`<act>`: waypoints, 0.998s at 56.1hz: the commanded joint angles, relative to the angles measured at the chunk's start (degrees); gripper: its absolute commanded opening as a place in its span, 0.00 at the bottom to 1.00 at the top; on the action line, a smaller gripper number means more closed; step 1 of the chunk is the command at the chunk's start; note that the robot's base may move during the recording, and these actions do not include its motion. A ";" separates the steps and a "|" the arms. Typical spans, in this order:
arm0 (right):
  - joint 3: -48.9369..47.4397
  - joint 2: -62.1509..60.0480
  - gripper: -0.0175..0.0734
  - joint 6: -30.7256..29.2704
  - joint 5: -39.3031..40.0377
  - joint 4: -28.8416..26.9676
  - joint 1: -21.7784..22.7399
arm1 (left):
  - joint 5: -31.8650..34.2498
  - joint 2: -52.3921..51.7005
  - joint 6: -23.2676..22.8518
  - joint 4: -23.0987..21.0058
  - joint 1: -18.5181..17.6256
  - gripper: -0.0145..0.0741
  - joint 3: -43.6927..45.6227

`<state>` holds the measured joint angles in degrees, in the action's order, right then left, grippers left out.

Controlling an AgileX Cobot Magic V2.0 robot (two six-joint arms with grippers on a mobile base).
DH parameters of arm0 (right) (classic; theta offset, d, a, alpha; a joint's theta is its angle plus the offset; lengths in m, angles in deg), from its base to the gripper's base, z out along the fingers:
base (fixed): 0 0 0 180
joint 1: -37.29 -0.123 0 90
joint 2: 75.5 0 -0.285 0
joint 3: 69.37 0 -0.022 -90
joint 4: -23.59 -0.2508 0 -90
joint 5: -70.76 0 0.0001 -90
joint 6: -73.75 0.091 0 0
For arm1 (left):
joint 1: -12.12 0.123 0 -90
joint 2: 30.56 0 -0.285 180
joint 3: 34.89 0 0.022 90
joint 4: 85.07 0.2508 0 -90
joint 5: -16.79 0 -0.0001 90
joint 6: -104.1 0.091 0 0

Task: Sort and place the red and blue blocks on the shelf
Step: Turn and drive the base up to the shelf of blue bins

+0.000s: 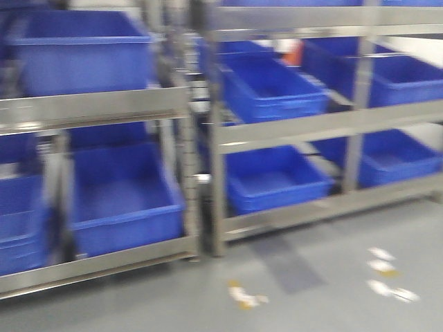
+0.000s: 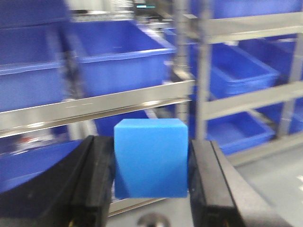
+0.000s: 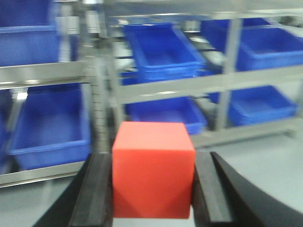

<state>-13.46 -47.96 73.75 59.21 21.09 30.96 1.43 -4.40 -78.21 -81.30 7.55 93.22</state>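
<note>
Facing steel shelf | left gripper clamps blue block, right gripper clamps red block | risk: blur (rail edges smeared) invites rail strike, dropped block.

All three my views smeared by motion blur, front view worst: shelf and blue bins soft-edged. Light bright, even, from above; only faint shadow on floor. Floor marks blown out white. Pale glare streaks on shelf steel, left wrist view. Blue block and red block, close to my wrist cameras, sharper than defocused background.
</note>
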 commanded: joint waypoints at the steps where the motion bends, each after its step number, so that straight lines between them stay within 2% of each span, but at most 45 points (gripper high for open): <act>1: -1.61 0.29 0.59 0.00 4.99 0.31 0.21 | 5.16 0.42 -0.12 -0.10 -0.16 0.53 1.64; 56: -1.61 0.29 0.59 0.00 4.99 0.31 0.21 | 5.16 0.42 -0.12 -0.10 -0.16 0.53 1.64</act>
<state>-13.46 -47.96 73.75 59.21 21.09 30.96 1.43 -4.40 -78.21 -81.30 7.55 93.22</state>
